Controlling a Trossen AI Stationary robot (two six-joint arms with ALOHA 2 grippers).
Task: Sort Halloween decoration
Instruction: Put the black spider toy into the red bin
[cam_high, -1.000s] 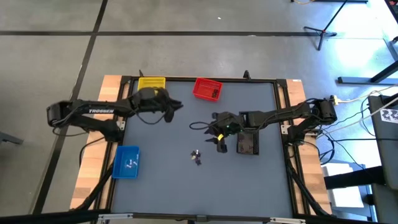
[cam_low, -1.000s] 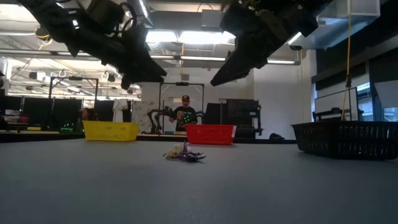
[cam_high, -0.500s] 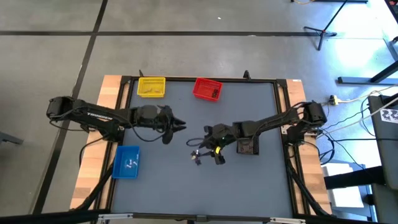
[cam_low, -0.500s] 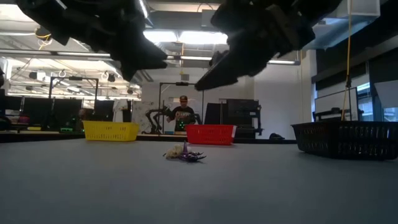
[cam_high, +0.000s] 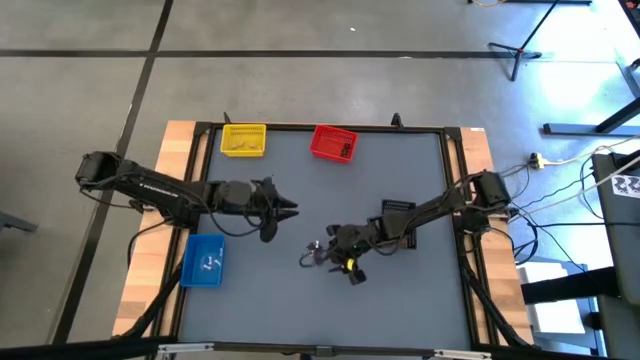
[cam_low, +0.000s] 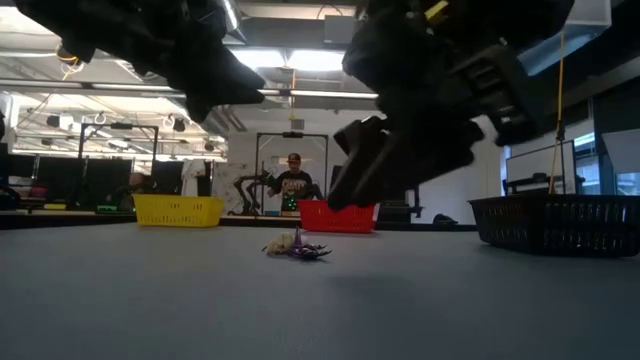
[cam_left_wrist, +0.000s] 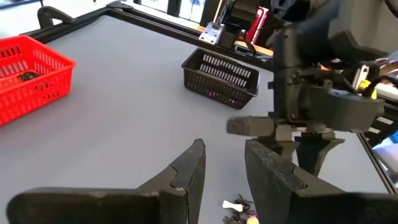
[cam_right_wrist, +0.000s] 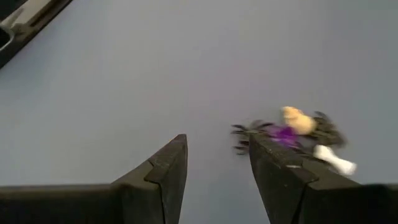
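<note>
The Halloween decoration is a small heap of tiny trinkets (cam_high: 316, 248), purple, dark, pale tan and white, lying on the grey table near its middle (cam_low: 297, 247). My right gripper (cam_right_wrist: 214, 146) is open and hangs low over the table just short of the heap, which lies past one fingertip (cam_right_wrist: 298, 134). My left gripper (cam_left_wrist: 224, 155) is open and empty. It hovers higher, left of the heap (cam_high: 285, 210), pointing toward it and toward the right arm (cam_left_wrist: 305, 112).
A yellow bin (cam_high: 243, 139) and a red bin (cam_high: 333, 143) stand at the far edge, and a blue bin (cam_high: 204, 260) at the near left. A black bin (cam_left_wrist: 221, 78) stands right of centre, under the right arm. A person (cam_low: 293, 180) stands in the room behind.
My left gripper has swung from beside the yellow bin toward the table's near edge, staying high and open. My right gripper has moved down and toward the near left, from beside the black bin to the trinket heap, tipping further down. The heap has not moved.
</note>
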